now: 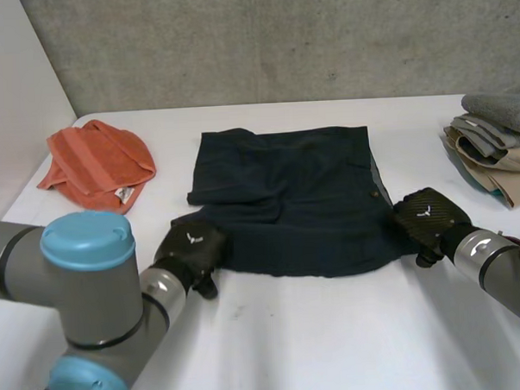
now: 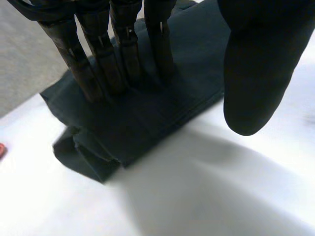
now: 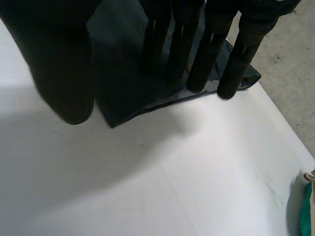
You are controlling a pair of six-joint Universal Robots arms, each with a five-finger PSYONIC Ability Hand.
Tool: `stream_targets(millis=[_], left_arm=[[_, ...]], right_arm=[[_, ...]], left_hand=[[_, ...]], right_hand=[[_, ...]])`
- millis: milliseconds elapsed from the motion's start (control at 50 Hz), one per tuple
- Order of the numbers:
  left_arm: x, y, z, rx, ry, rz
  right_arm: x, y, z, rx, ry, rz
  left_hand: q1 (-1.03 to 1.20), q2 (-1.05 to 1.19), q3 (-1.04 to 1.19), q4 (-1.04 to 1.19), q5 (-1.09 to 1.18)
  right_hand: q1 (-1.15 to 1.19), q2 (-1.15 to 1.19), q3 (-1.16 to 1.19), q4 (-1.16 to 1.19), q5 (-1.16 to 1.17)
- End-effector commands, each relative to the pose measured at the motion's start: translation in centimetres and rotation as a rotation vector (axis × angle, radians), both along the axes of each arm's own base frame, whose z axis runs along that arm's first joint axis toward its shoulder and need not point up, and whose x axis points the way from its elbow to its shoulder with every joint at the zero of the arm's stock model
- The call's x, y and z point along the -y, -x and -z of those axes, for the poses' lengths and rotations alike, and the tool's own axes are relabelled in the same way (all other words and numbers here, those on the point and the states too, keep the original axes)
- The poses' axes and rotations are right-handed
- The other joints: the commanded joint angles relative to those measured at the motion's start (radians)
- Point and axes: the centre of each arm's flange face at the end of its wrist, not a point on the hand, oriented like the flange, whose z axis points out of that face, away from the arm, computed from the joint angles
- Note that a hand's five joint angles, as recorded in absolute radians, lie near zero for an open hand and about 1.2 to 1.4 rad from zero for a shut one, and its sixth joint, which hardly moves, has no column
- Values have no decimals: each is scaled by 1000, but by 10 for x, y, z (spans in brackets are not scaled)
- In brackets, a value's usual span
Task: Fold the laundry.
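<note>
well, in the head view the garment (image 1: 286, 198) lay flat in the middle of the table (image 1: 335, 338). the left hand (image 1: 192, 250) was at its near left corner and the right hand (image 1: 429, 220) at its near right corner. an orange towel (image 1: 99, 163) sat far left and a folded stack (image 1: 495, 141) far right, both apart from the garment. the backs of the hands hid their posture from this angle.

the left wrist view settled it. the fingers (image 2: 123, 59) lay straight on top of the corner and the thumb (image 2: 256, 73) hung off over bare table, so the hand was released and gripped nothing. it also showed the corner doubled into layers.

the right wrist view told the same story: straight fingers (image 3: 197, 59) pressed on the garment's edge, thumb apart over the table, nothing grasped. something green (image 3: 306, 211) lay well apart, too little to name.

the step looked like taking the near edge to fold it over to the far side. to do it well, each thumb should get under all the layers before pinching. both hands should then lift together, keeping the edge taut so it lands square.
</note>
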Motion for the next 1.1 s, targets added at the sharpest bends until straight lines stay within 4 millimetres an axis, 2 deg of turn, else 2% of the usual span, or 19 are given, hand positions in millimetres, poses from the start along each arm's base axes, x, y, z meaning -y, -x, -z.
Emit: stream_targets(millis=[20, 100, 180, 260, 280, 340, 440, 520, 580, 620, 660, 720, 820, 880, 940, 1100], left_arm=[[32, 14, 11, -2, 56, -9], [44, 20, 21, 29, 75, 2], [53, 25, 27, 67, 112, 23], [64, 31, 23, 60, 192, 29], [67, 33, 22, 51, 221, 30], [70, 34, 22, 44, 254, 29], [73, 35, 37, 98, 277, 46], [79, 25, 36, 148, 289, 33], [74, 22, 37, 165, 271, 40], [69, 20, 25, 158, 276, 41], [64, 17, 6, 139, 301, 42], [60, 13, -2, 123, 294, 40], [58, 9, 1, 128, 242, 44], [68, 0, 6, 141, 213, 18], [73, 0, 19, 155, 185, 13], [74, 2, 34, 167, 151, 30]], right_arm=[[2, -10, 6, 7, 42, -29], [-2, -20, 8, 9, 49, -62], [-1, -28, 8, 12, 65, -82], [0, -35, 5, 33, 84, -85], [-1, -36, 5, 42, 79, -83], [1, -37, 1, 75, 72, -64], [8, -36, -6, 106, 67, -5], [10, -34, -10, 105, 66, 30], [9, -31, -15, 92, 51, 56], [7, -30, -19, 92, 39, 61], [4, -30, -22, 93, 22, 59], [2, -30, -22, 91, 1, 57], [-2, -35, -18, 81, -6, 39], [-3, -36, -18, 76, -5, 35], [-2, -35, -18, 77, -4, 39], [-3, -36, -15, 78, -15, 39]], left_hand=[[53, 53, 47, 61, 63], [64, 64, 58, 72, 75], [79, 79, 73, 87, 90], [325, 325, 319, 333, 336], [483, 483, 477, 491, 493], [619, 619, 613, 627, 630], [862, 862, 856, 870, 873], [862, 863, 857, 871, 873], [862, 863, 857, 871, 873], [862, 863, 857, 871, 873], [862, 863, 857, 871, 873], [353, 353, 347, 361, 364], [329, 329, 323, 337, 339], [287, 288, 282, 296, 298], [290, 290, 284, 298, 301], [199, 199, 193, 208, 210]], right_hand=[[310, 311, 315, 317, 315], [430, 431, 435, 437, 435], [700, 700, 705, 707, 705], [749, 750, 755, 757, 755], [749, 750, 755, 757, 755], [749, 750, 755, 757, 755], [749, 750, 755, 757, 755], [749, 750, 755, 757, 755], [749, 750, 755, 757, 755], [749, 750, 755, 757, 755], [749, 750, 755, 757, 755], [749, 750, 755, 757, 755], [749, 750, 755, 757, 755], [749, 750, 755, 757, 755], [749, 750, 755, 757, 755], [749, 750, 755, 757, 755]])
